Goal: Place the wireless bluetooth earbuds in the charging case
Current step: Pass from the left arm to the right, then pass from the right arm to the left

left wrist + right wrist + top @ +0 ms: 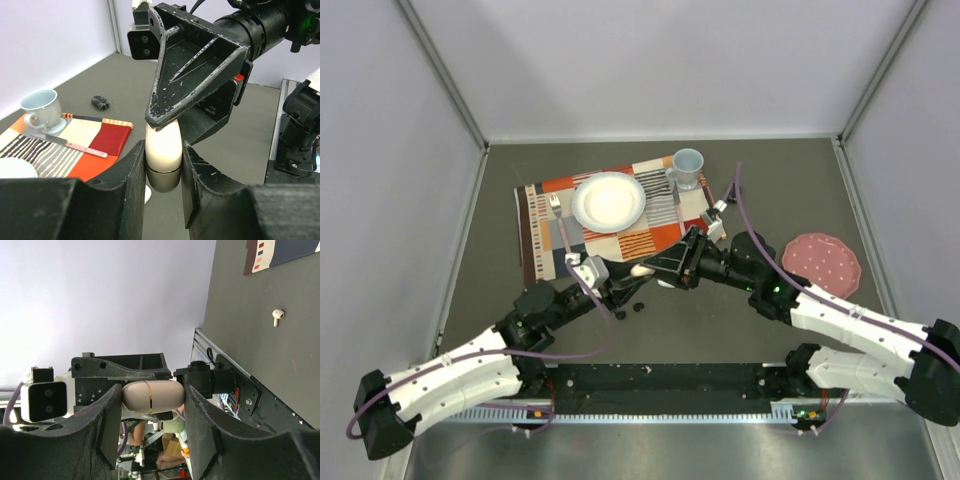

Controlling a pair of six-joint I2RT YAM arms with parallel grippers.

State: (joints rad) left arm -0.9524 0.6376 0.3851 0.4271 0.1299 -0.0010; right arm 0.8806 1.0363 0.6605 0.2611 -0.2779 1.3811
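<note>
— Which step is this?
— Opening, I'd judge. The left gripper (163, 172) and right gripper (153, 407) both clamp the charging case (163, 147), seam closed, off the table (720, 335).
— Earbuds?
— One white earbud (278, 316) lies loose on the table. Next comes letting go with the left gripper while the right keeps hold.

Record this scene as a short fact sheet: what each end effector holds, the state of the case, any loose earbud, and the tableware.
Left end effector: shut on the charging case
Right end effector: shut on the same case, opposite the left
Case lid: looks closed
Loose earbud: one white earbud lying on the bare table
Tableware: white plate, fork and cup on a striped placemat; pink plate apart, to the right
</note>
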